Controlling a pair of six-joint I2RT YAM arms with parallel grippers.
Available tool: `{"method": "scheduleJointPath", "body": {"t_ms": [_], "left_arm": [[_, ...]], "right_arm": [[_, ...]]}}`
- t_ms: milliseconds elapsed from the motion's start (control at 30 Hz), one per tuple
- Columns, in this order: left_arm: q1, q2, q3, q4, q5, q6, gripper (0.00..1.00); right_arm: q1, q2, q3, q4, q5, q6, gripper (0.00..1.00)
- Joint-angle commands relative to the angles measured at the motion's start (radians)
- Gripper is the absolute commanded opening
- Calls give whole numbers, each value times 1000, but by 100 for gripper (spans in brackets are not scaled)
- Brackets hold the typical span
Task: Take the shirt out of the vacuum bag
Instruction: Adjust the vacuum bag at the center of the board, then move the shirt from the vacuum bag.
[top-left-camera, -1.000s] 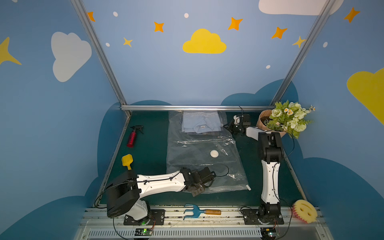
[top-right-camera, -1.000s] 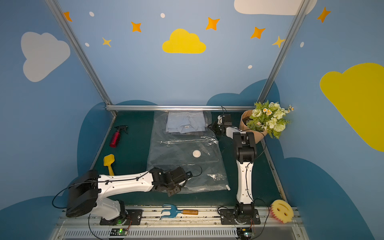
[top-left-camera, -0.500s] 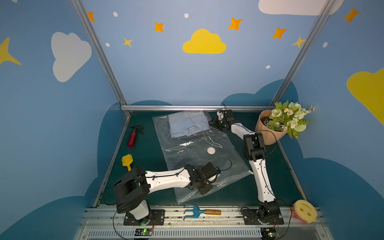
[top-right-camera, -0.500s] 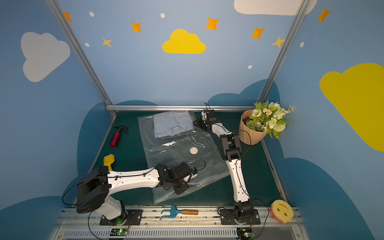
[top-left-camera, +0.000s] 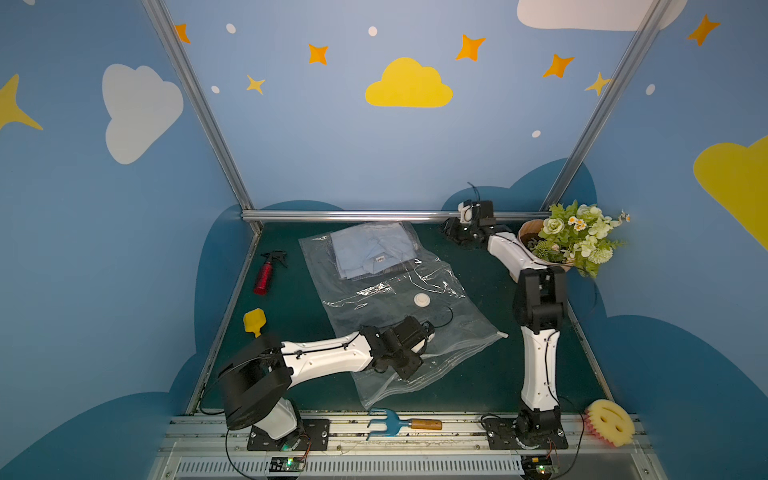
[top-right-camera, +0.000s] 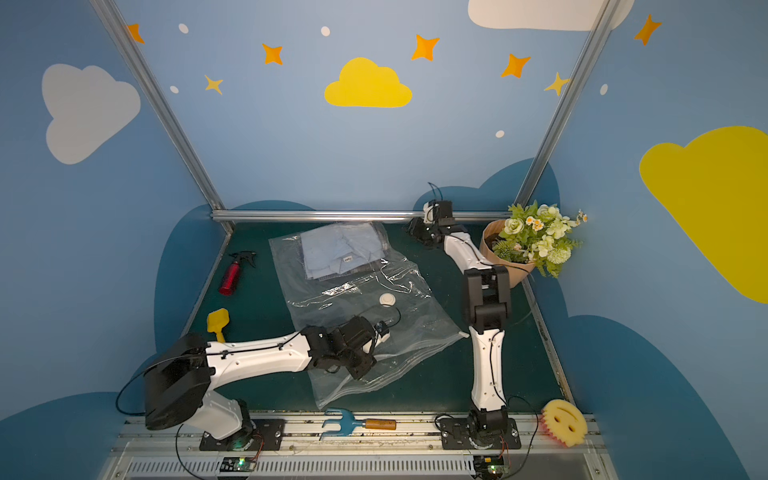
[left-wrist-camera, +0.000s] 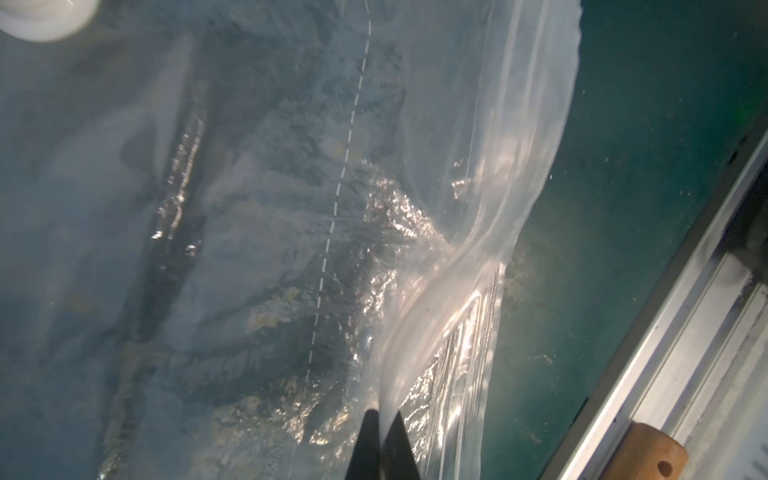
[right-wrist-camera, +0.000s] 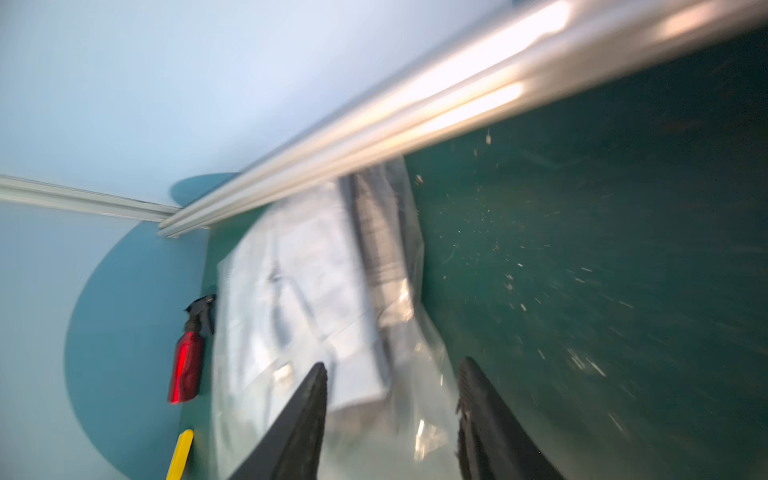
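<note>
While my left gripper (left-wrist-camera: 382, 415) pinches the near zip edge of the vacuum bag (top-left-camera: 453, 328), lying mid-table, the shirt (top-left-camera: 374, 249) sits inside its far end; at right, my right gripper (right-wrist-camera: 392, 368) hangs spread and empty beside that end.

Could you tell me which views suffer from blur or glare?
Right wrist view: motion-smeared, shirt and red spray bottle soft. Left wrist view: sharper, glare on the vacuum bag by the jaws. Both top views: crisp, evenly lit.
</note>
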Motion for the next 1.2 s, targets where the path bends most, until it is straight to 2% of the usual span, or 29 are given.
{"method": "scheduleJointPath", "body": {"t_ms": [0, 100, 333, 433, 600, 767, 833, 933, 1033, 1167], "left_arm": [[12, -22, 31, 42, -5, 8, 3], [16, -22, 63, 44, 5, 22, 3], [45, -14, 172, 36, 38, 20, 3], [58, -3, 225, 22, 45, 30, 3], [86, 55, 321, -15, 79, 35, 3], [95, 129, 419, -59, 88, 29, 3], [99, 150, 457, -70, 96, 29, 3], [101, 176, 519, -96, 98, 36, 3], [102, 185, 580, -131, 86, 41, 3], [101, 165, 615, -135, 73, 28, 3]], "right_arm": [[3, -237, -179, 37, 11, -58, 49], [7, -468, -406, 73, 2, -33, 49], [55, -1020, -843, -48, 37, 61, 49], [73, -1222, -968, -165, 54, 106, 49], [107, -1516, -1227, -256, 22, 239, 47], [192, -1772, -1360, -379, 66, 318, 44], [224, -1825, -1396, -428, 82, 338, 43], [272, -1832, -1475, -370, 97, 381, 42], [338, -1778, -1561, -192, 143, 440, 42], [425, -1568, -1628, 136, 244, 506, 43]]}}
